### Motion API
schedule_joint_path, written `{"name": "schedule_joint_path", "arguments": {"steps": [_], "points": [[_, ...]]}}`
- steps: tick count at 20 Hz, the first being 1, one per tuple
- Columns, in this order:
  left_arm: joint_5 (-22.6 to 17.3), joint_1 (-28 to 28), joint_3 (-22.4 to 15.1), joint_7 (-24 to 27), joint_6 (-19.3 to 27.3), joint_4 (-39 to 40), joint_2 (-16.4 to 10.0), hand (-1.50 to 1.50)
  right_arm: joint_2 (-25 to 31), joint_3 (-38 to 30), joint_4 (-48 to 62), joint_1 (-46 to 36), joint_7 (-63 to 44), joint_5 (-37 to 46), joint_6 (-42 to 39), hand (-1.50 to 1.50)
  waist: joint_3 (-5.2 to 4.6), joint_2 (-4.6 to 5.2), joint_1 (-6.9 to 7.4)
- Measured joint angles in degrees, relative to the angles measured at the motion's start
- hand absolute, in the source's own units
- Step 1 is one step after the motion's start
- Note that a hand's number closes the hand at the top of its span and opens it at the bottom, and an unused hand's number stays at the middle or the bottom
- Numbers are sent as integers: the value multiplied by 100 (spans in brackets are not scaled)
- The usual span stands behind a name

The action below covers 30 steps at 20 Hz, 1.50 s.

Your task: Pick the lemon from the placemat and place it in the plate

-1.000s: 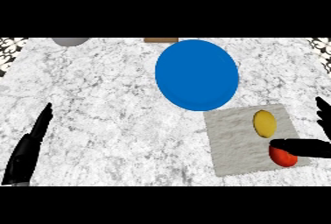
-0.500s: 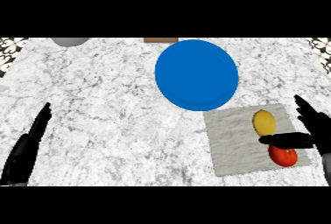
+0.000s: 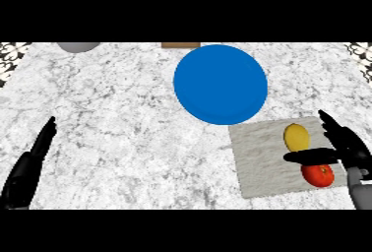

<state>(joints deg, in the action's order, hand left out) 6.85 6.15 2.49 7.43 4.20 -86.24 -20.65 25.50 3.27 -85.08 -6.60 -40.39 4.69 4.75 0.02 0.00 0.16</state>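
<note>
The right hand hides the placemat's right edge; its thumb covers the top of a red fruit. The lemon lies near the placemat's far right corner, long axis running far-to-near, just beyond the thumb. Right hand: fingers straight, thumb spread, holding nothing. The left hand rests open at the counter's left edge.

Lemon on placemat; right hand beside it
</note>
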Motion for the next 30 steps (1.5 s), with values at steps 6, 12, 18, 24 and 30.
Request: {"name": "schedule_joint_path", "arguments": {"steps": [6,12,18,24,30], "points": [[115,-153,232,68,-172,211,109,0,-311,-163,297,14,338,250,-180,150,-1,0,-5],[244,-105,321,86,-284,122,242,0,-614,-354,592,-167,832,545,-24,150,-18,-9,-12],[288,-94,343,67,-373,42,298,0,91,-353,1292,-567,1487,925,-686,150,-4,28,88],[342,-327,214,19,-401,40,355,0,1430,4,2365,-1178,2742,1747,-1527,150,16,116,299],[480,-361,102,-25,-315,67,467,0,1811,-34,3781,-1998,3942,2506,-811,150,23,109,313]]}}
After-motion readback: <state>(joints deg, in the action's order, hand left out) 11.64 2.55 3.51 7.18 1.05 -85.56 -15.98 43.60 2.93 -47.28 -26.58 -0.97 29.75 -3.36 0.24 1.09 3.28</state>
